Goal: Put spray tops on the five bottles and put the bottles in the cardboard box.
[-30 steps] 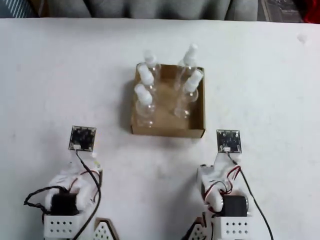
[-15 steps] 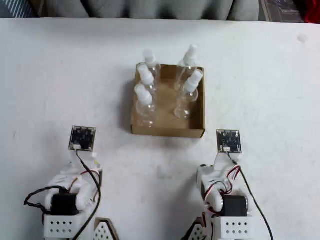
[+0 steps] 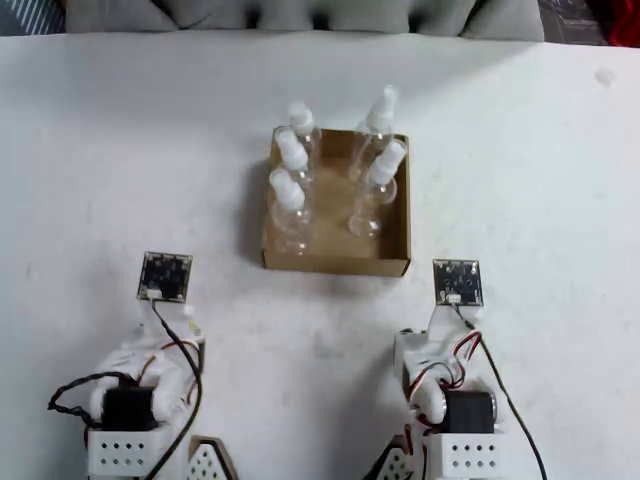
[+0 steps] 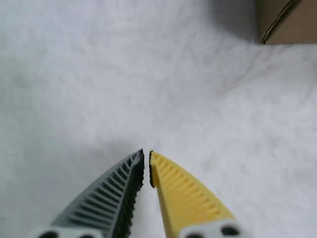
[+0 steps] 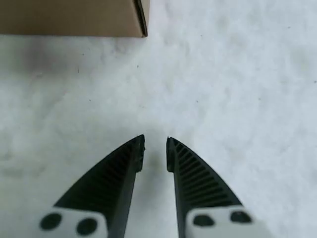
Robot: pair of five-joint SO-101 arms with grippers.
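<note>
All five bottles [image 3: 289,205], spray tops on, stand inside the cardboard box [image 3: 335,262] — the job looks finished. The left gripper [image 4: 146,156] is pinched together, the right gripper [image 5: 155,144] narrowly parted (both empty, short of the box). Best to rest there — no nudging the box.

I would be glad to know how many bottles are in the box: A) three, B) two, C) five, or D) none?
C: five bottles with spray tops stand in the box, three along one side and two along the other.
</note>
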